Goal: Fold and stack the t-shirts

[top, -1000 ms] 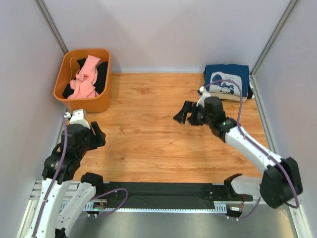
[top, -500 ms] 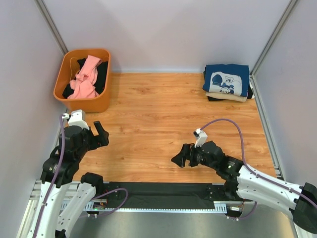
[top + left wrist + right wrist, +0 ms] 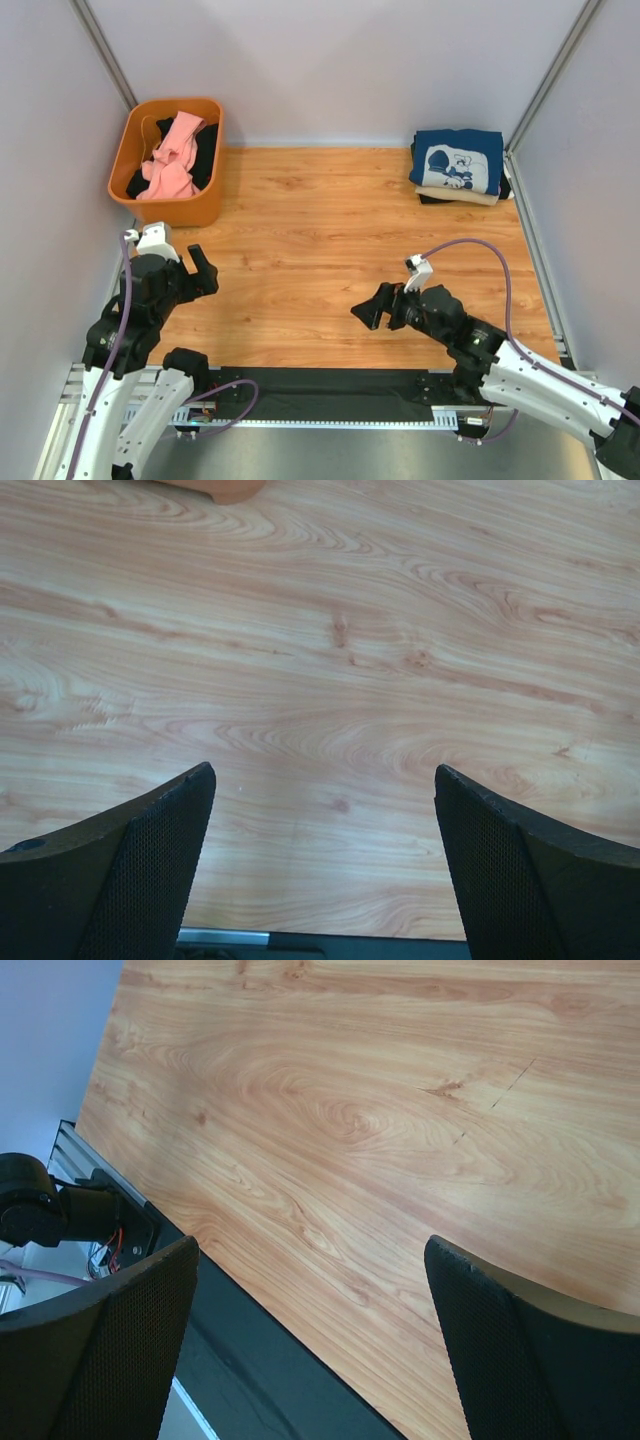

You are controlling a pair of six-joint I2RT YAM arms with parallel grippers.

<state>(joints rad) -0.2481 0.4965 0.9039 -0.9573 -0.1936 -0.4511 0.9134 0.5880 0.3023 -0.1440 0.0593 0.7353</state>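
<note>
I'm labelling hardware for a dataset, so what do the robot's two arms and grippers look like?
The left arm and right arm have white link shells with black joint housings. A lilac cable loops along each, and a small white box sits on each wrist. The left gripper and right gripper are black, with broad fingers whose inner faces are mesh-textured.

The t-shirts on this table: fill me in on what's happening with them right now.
Neither arm is handling anything at this moment. The left gripper and right gripper both hang open and empty over the bare table near the front. A folded stack sits in the far right corner, with the navy tee on top. A pink tee and a black tee lie crumpled in the orange basket at the far left, not yet folded.
</note>
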